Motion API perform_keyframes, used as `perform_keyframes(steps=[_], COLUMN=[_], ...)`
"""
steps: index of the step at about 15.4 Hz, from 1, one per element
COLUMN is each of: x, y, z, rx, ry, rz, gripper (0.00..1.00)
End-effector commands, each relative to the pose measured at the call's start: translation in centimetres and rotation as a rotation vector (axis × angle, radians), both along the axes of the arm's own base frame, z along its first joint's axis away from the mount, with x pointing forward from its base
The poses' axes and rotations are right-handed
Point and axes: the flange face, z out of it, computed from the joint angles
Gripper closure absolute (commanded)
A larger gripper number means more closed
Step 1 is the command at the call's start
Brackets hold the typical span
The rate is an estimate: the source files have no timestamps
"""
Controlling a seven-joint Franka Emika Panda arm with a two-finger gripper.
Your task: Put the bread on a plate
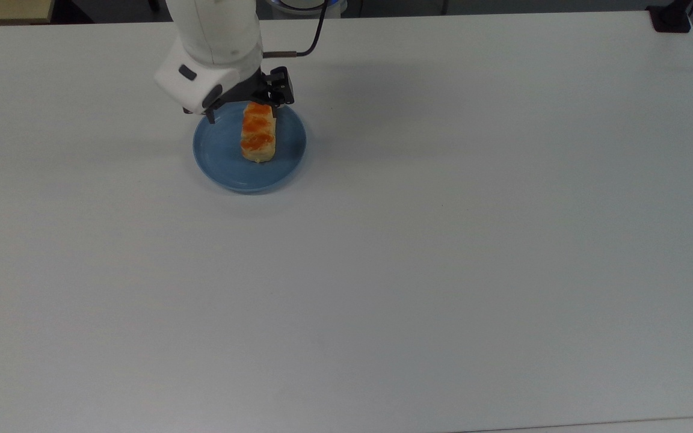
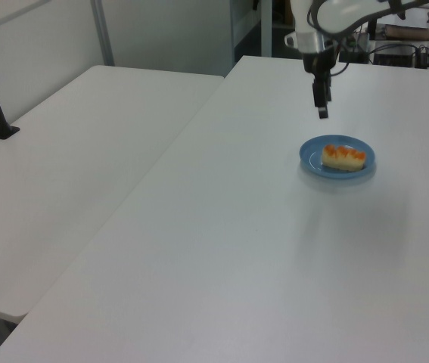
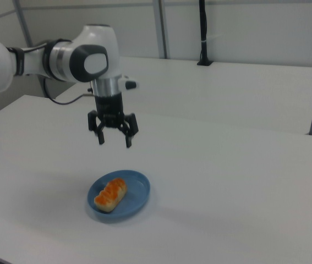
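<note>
Bread (image 1: 258, 132): I see it lying flat on the plate, glazed orange top up, long axis running top to bottom in the top view; in the right view (image 3: 110, 194) it sits in the lower left of the frame, toward the plate's left part.
Plate (image 1: 220, 153): blue and round, on the worktop in the upper left of the top view; right of centre in the upper half of the left view (image 2: 312, 157).
Claw (image 3: 114, 139): from my seat the two fingers stand spread apart and hold nothing; it hangs in the air above the plate, apart from the bread, in the right view. In the left view (image 2: 321, 112) it is above and left of the plate.
Worktop (image 1: 443, 240): white, carrying the plate.
Second table (image 2: 70, 144): white, beside the worktop at the left view's left.
</note>
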Motion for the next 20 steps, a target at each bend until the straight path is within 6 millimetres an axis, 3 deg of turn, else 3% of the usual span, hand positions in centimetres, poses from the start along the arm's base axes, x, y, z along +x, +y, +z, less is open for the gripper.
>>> perform_keyframes(steps=[1,5,7,20], x=[-1.6,-4.0,-4.7,-4.8], y=[-0.3,-1.4,-1.9,-1.1], z=[6.0,11.8,13.4,14.3], rx=[0.041,0.090,0.145,0.150], ry=[-0.138,-0.235,-0.268,-0.254], rz=[-0.002,-0.030,-0.049,-0.059], gripper=[0.00,0.00,0.00,0.00])
